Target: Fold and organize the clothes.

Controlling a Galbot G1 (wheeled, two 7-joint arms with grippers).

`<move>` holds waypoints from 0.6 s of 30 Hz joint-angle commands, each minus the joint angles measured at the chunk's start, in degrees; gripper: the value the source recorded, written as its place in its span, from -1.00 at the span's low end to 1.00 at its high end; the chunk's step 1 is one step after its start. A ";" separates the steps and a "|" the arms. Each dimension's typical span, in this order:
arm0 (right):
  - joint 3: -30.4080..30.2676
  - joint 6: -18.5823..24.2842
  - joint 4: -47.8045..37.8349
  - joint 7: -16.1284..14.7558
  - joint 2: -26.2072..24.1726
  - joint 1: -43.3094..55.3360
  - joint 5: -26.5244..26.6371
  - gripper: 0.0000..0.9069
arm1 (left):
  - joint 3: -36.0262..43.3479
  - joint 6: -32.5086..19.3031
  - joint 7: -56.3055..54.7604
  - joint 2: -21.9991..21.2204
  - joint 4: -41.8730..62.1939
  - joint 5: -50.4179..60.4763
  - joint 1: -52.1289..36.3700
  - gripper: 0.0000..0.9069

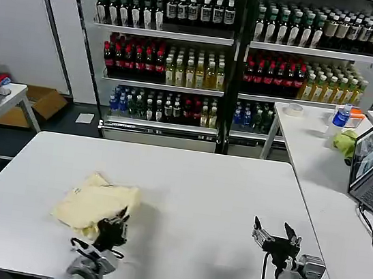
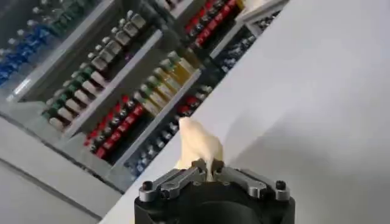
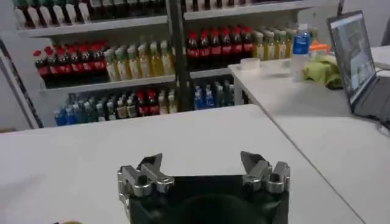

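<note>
Surface: white, broad; we carry everything on it.

T-shirt: pale cream-yellow, thin and soft, lying as a crumpled, loosely bunched heap on the left part of the surface, toward the near edge. Sleeves and neck are lost in the folds, so we cannot tell how it is oriented.

Left end effector: at the heap's near right edge, fingers closed on a pinch of T-shirt cloth; in the left wrist view a peak of cream fabric rises from between them.

Right end effector: over bare surface on the right, well apart from the garment, fingers spread wide and holding nothing.

Risks, as we judge them: the pinch looks small, so thin cloth could slip free under a pull; lifting from one bunched point may drag the whole heap rather than spread it; a grip through several layers would hinder flattening.
</note>
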 commanded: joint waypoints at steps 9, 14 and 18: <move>-1.30 0.04 -0.15 -1.53 0.16 1.30 -0.05 1.00 | 7.30 -5.38 -7.23 -10.89 6.08 -26.18 -13.10 1.00; -3.36 0.22 -0.46 -2.49 0.45 2.74 0.51 1.00 | 2.19 -7.36 -6.65 -10.02 1.52 -42.27 -8.98 1.00; -6.08 0.34 -1.78 -2.66 1.10 6.19 5.73 1.00 | -2.58 -9.51 -4.21 -8.11 -4.56 -48.85 -3.25 1.00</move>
